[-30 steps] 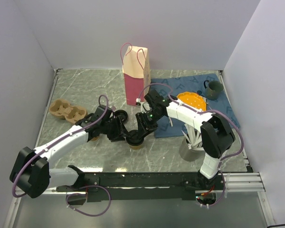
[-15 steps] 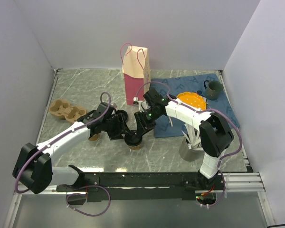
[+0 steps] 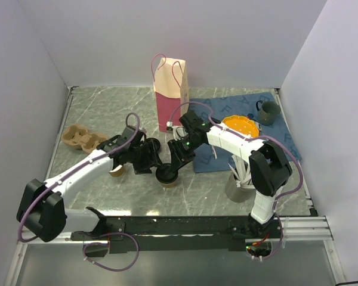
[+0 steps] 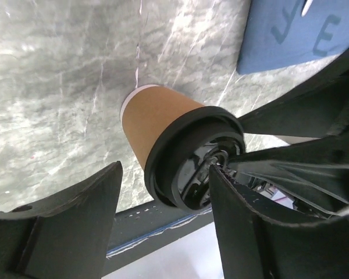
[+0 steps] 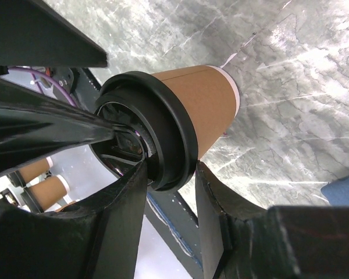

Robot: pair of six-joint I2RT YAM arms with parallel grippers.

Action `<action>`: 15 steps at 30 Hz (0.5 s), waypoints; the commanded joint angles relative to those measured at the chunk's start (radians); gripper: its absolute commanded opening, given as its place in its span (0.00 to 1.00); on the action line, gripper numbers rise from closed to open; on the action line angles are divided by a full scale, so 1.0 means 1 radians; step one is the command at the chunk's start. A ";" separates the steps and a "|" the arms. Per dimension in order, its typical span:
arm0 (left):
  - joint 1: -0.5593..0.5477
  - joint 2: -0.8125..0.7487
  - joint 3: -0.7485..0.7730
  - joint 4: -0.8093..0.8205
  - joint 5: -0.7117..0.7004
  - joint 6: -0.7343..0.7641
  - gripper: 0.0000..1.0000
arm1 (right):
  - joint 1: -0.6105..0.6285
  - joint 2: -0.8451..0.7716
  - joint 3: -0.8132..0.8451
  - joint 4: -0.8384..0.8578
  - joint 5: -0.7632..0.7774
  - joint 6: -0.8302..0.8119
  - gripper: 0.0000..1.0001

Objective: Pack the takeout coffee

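Reaching leftward, right tool [image 5: 170,177] pinching takeout coffee [image 5: 203,110]

A: What is shown of the table [image 3: 95,113]?
B: A grey marbled top is seen. A bag [image 3: 170,101] is stood upright at rear centre, and a blue cloth [image 3: 283,143] is spread just to its right.

A: And on the left?
B: A cardboard carrier [image 3: 82,139] is laid near the left edge. A brown cup [image 3: 116,171] is only partly seen, just in front of it.

A: The front?
B: The coffee [image 3: 169,177] is stood on bare marble at centre, near the cloth's corner. A grey tub [image 3: 237,189] of white utensils is set at front right.
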 commanded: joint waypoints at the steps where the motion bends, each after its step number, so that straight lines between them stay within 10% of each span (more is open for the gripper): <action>1: 0.000 -0.065 0.056 -0.089 -0.054 0.028 0.66 | 0.011 0.042 -0.005 -0.017 0.106 -0.024 0.44; 15: 0.005 0.019 -0.007 0.020 -0.012 0.064 0.61 | -0.004 0.106 0.151 -0.100 0.052 -0.133 0.46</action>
